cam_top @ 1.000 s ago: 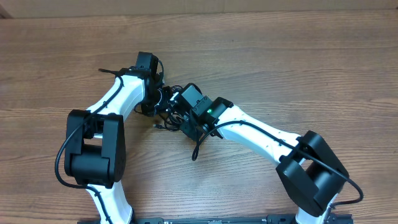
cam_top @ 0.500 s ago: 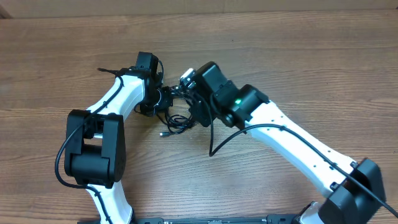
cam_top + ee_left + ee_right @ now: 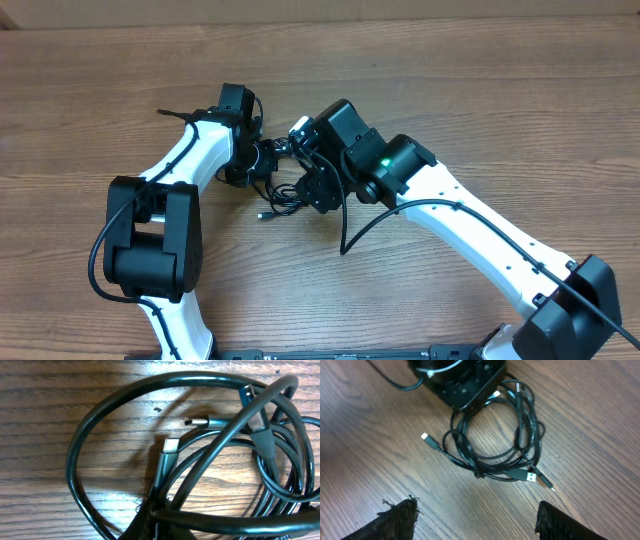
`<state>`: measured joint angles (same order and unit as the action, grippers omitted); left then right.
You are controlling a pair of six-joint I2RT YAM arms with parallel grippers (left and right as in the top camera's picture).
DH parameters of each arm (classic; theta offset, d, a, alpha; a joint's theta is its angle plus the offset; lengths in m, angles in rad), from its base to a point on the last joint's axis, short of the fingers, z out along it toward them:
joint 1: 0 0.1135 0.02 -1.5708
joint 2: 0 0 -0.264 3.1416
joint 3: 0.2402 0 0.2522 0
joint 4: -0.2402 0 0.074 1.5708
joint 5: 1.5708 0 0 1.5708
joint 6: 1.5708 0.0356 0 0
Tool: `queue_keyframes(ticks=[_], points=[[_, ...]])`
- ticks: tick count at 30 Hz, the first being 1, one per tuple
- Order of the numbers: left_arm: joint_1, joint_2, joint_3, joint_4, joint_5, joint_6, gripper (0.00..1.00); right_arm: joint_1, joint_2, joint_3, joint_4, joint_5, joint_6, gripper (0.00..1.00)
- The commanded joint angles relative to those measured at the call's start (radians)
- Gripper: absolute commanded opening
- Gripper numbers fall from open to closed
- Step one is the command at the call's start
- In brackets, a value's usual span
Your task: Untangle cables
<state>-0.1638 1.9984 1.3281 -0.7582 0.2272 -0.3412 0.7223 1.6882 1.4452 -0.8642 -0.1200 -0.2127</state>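
Cables (image 3: 479, 473) lie in one loose tangled coil on the wood table (image 3: 500, 90), approx mid-table & a bit left, w/ a silver-tipped plug (image 3: 425, 436) poking out one side & a flat plug (image 3: 532, 477) at the other. Left gripper (image 3: 264, 162) sits low at the coil's edge, jaws pinched tight on a strand of it, arm reaching in from the L side. Right gripper (image 3: 479, 522) hangs above the coil, fingers (image 3: 400, 517) spread wide w/ nothing betw. them, not touching the cords.
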Motion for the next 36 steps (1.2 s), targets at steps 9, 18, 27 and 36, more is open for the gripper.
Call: queue_keyframes(ticks=[9,18,27,36], points=[[-0.007,-0.005,-0.005,0.002,-0.017,-0.004,0.11,0.005,0.169,-0.026,0.045,-0.039,-0.119,0.6],[-0.007,-0.005,-0.005,0.003,-0.016,-0.004,0.11,0.006,0.192,-0.026,0.116,-0.04,-0.185,0.44],[-0.007,-0.005,-0.005,0.003,-0.016,-0.004,0.11,0.007,0.236,-0.026,0.118,-0.061,-0.186,0.34],[-0.007,-0.005,-0.005,0.003,-0.016,-0.004,0.11,0.007,0.271,-0.026,0.143,-0.061,-0.189,0.31]])
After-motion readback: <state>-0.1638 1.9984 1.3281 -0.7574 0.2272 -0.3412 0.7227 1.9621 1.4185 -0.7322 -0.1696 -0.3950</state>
